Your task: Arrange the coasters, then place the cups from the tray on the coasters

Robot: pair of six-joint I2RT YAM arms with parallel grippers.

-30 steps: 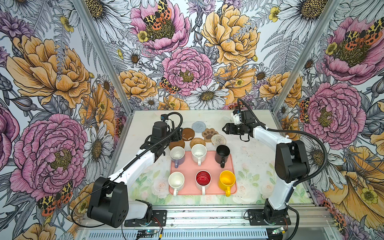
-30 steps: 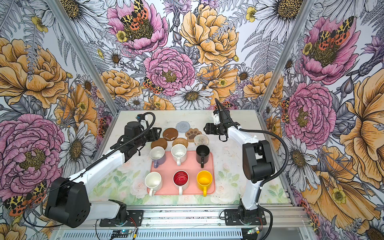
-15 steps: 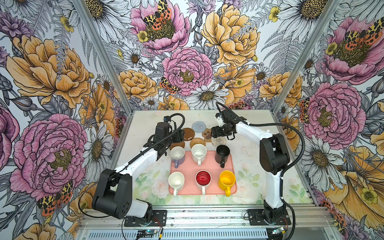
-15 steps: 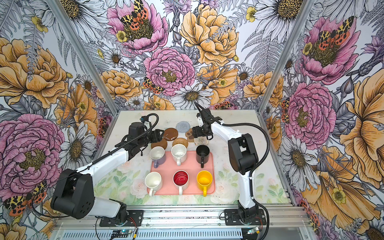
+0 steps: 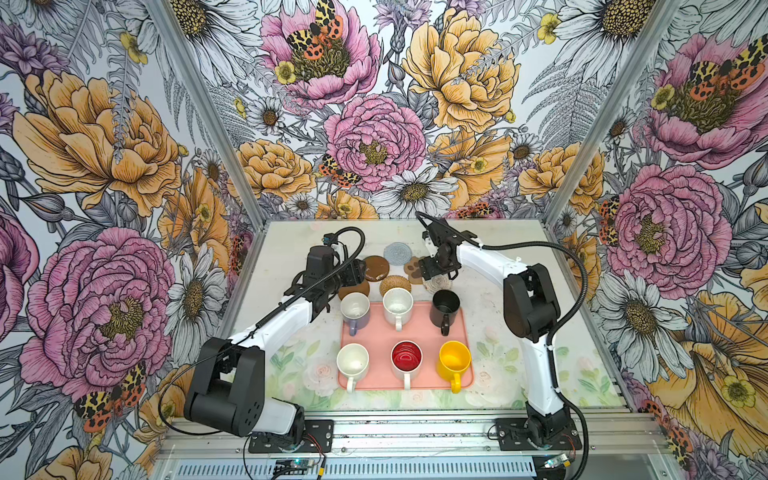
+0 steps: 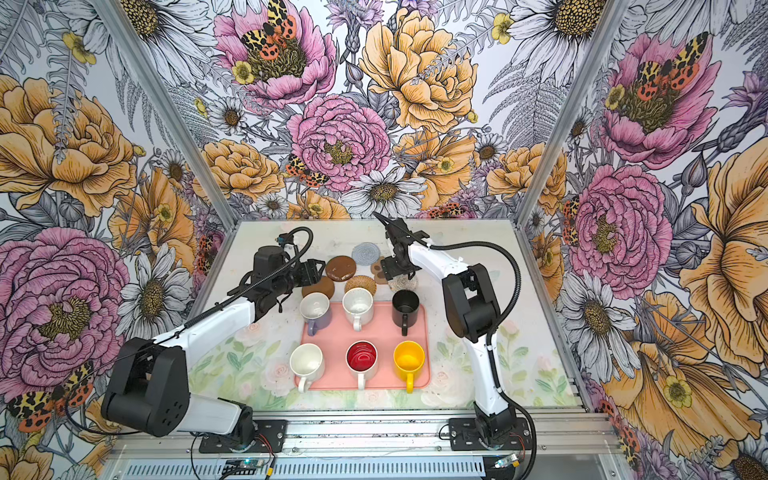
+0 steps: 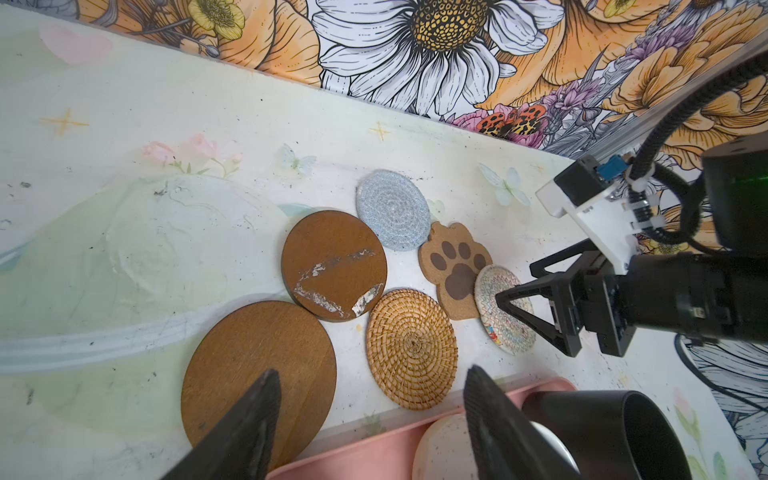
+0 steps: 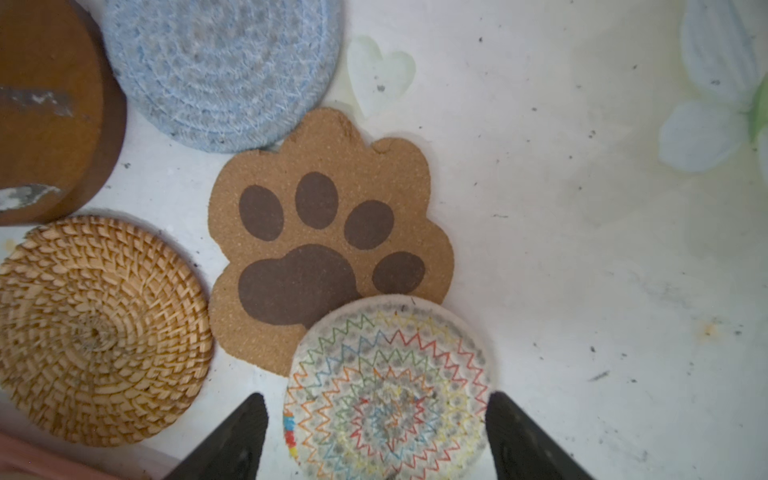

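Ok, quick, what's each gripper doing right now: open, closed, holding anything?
Left gripper: open, holding nothing.
Right gripper: open, jaws either side of the pale woven coaster.

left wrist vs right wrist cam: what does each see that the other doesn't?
Left wrist only: plain brown disc, black mug, right end effector seen from outside, left end effector open.
Right wrist only: pale woven coaster unblocked, between the right end effector's open jaws.
Both: scuffed brown disc, grey-blue coaster, rattan coaster, paw coaster.
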